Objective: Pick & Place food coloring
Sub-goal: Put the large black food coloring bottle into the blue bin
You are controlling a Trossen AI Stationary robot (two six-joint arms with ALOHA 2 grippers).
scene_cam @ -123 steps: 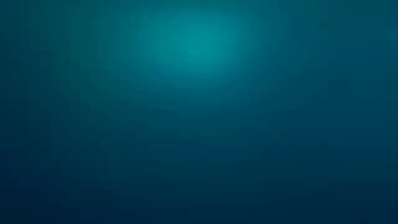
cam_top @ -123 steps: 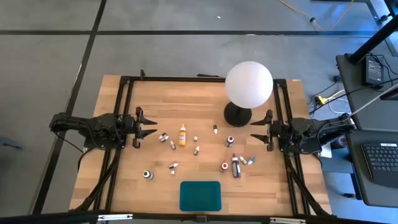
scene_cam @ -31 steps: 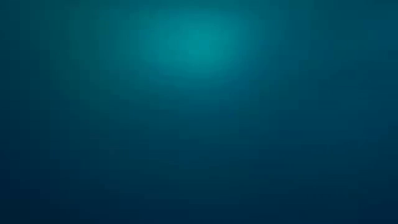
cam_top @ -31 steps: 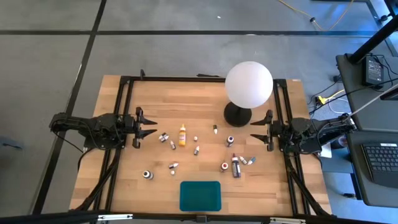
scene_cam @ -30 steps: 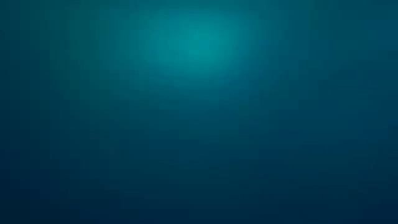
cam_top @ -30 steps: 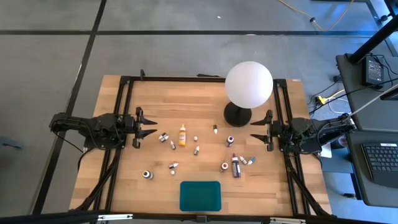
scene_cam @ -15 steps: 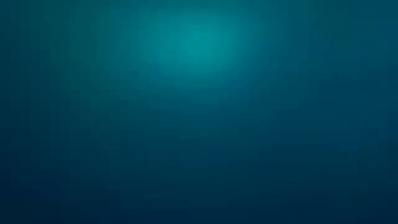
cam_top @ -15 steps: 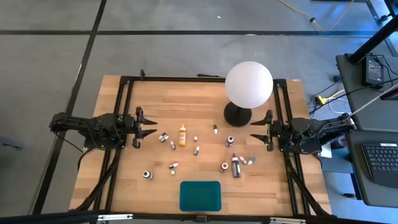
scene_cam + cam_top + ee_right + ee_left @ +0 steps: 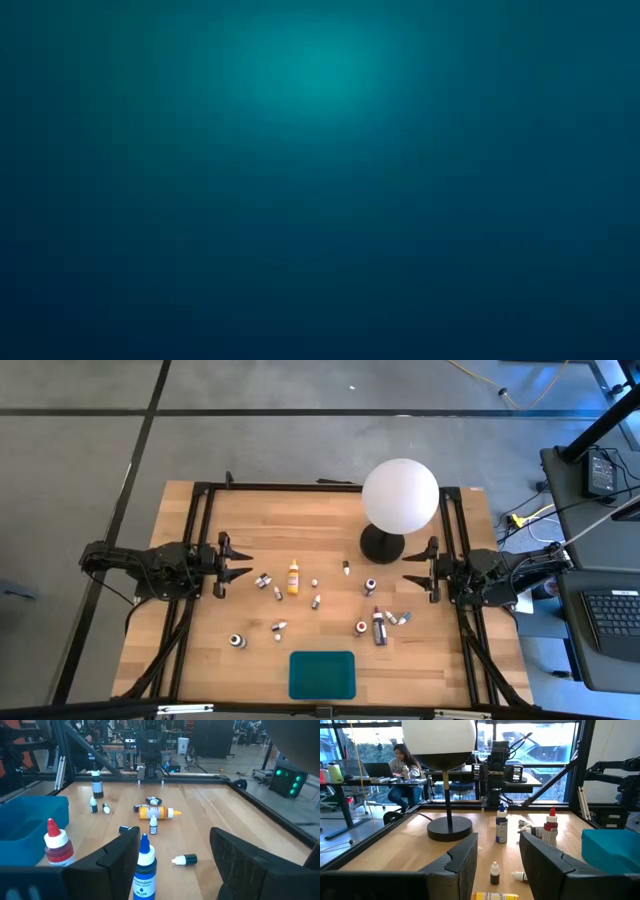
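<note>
2 dark end effectors, left and right, wait with fingers apart at opposite table edges. Food coloring bottles lie scattered between them, none yet in the teal rectangular tray.

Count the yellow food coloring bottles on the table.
1. The yellow bottle lies on its side mid-table, nearer the left claw than the right. Many of the other bottles are tiny, so a little yellow could go unseen.
</note>
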